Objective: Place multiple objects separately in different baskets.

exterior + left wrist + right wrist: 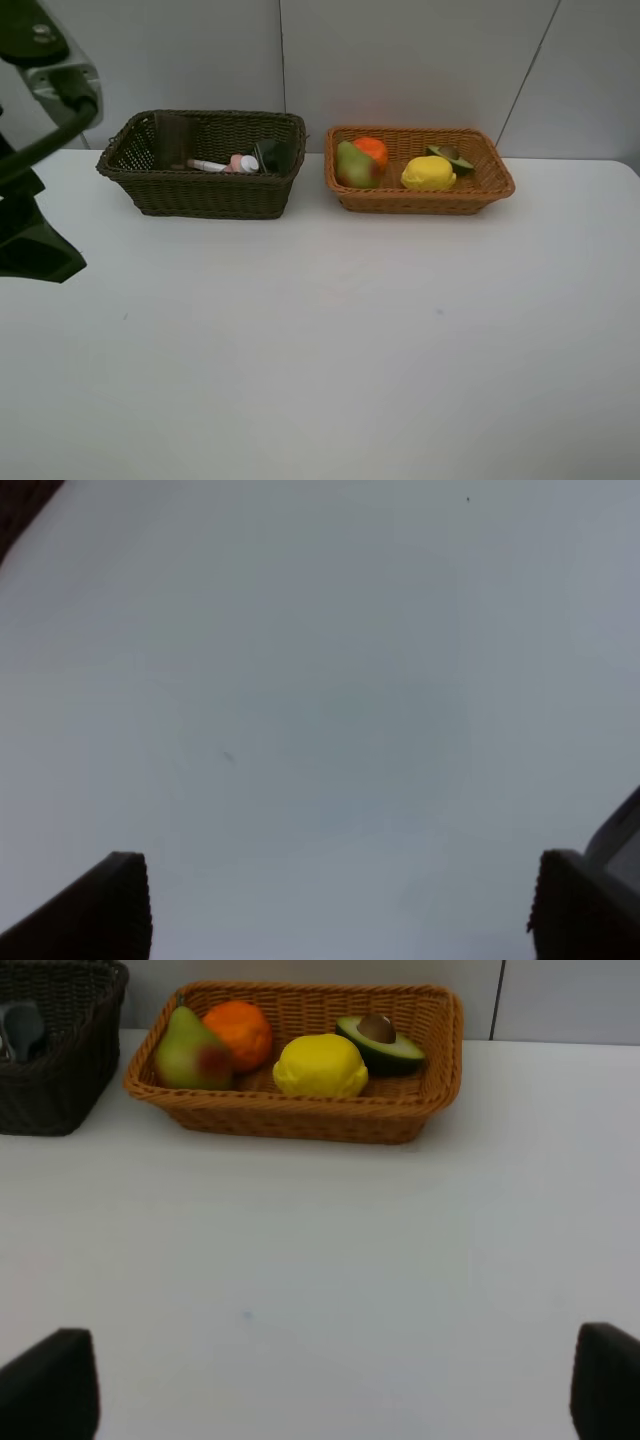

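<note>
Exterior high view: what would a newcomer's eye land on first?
The two baskets side by side at the back of the white table. The orange-tan basket on the right holds bright fruit: a pear, an orange, a lemon and an avocado half. The dark brown basket on the left holds a marker and small bottles.

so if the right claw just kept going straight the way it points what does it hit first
Probably the orange-tan basket, at its near wall. The open right claw faces it across bare white table; depth is hard to judge, so it might skim the tabletop first.
</note>
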